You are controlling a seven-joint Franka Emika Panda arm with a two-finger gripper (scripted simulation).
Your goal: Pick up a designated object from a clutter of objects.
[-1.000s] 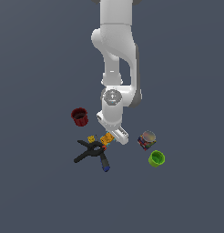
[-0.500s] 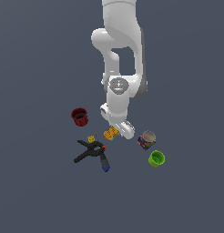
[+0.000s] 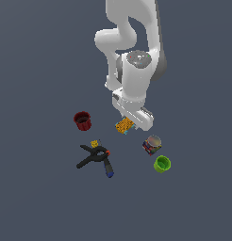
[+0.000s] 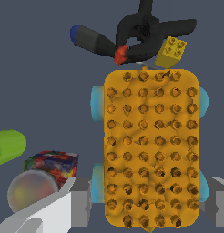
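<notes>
- We see the studded block lying between the two grey fingers, one at each long side near its end; the jaws are clamped on it, each finger touching a side at the pale blue bits.
- In the exterior view the block sits at the tip of the gripper, under the white hand, and looks lifted off the floor — we cannot tell by how much.
- The arm comes down from the top of that view, bends at a grey-capped joint, and the wrist tilts so the hand slants down toward the exterior view's right.
- The rest of the clutter lies apart from the block:
  - the red cup to the exterior view's left of it;
  - the can and green cup to the exterior view's right — the cup beyond the can;
  - the black clamp, with the small cube touching it and a blue tip on one of its handles.
- From the wrist we see the clamp and cube past the block's far end, the can and green cup off to one side.
</notes>
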